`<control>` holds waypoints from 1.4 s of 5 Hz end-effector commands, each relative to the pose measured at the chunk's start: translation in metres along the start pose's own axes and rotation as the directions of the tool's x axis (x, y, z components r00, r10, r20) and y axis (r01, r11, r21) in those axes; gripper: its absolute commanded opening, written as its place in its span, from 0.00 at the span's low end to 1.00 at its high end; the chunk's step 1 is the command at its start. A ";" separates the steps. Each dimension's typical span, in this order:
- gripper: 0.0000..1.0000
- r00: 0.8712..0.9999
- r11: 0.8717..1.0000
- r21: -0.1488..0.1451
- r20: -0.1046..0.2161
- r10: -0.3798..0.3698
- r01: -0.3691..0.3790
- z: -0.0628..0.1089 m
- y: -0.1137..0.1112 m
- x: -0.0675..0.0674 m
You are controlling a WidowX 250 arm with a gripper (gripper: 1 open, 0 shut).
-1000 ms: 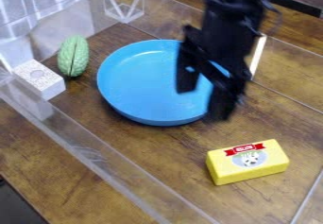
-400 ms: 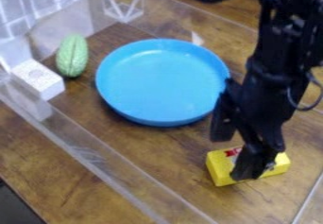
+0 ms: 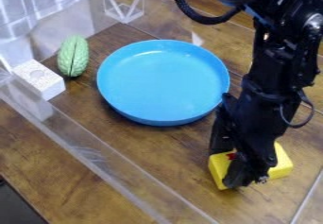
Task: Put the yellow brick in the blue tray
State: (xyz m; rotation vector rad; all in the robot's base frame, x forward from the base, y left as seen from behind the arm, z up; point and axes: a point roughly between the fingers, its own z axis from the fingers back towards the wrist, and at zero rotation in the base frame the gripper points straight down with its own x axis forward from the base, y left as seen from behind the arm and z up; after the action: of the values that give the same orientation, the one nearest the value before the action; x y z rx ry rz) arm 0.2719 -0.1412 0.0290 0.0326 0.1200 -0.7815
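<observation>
We had the gripper [image 3: 245, 174] pinching the yellow brick [image 3: 280, 162] across its sides; it looked light, stiff, smooth, possibly slippery.

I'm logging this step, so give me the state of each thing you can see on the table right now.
pincer: pointing down, shut on the yellow brick
yellow brick: on the table, outside the tray, mostly hidden by the pincer
blue tray: upright, empty
green object: lying left of the tray, untouched
white block: resting at the left edge, untouched
</observation>
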 end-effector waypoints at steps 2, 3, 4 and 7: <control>0.00 0.998 0.999 0.024 0.040 0.044 -0.045 0.022 0.015 -0.001; 0.00 0.997 0.998 0.026 0.043 0.056 -0.057 0.023 0.019 -0.002; 0.00 0.997 0.998 0.026 0.052 0.058 -0.059 0.023 0.021 0.000; 0.00 0.995 0.998 0.023 0.079 0.062 -0.064 0.021 0.025 0.005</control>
State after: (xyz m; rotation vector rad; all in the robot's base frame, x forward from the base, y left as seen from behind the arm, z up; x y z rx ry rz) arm 0.2808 -0.1299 0.0307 0.0344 0.1089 -0.7405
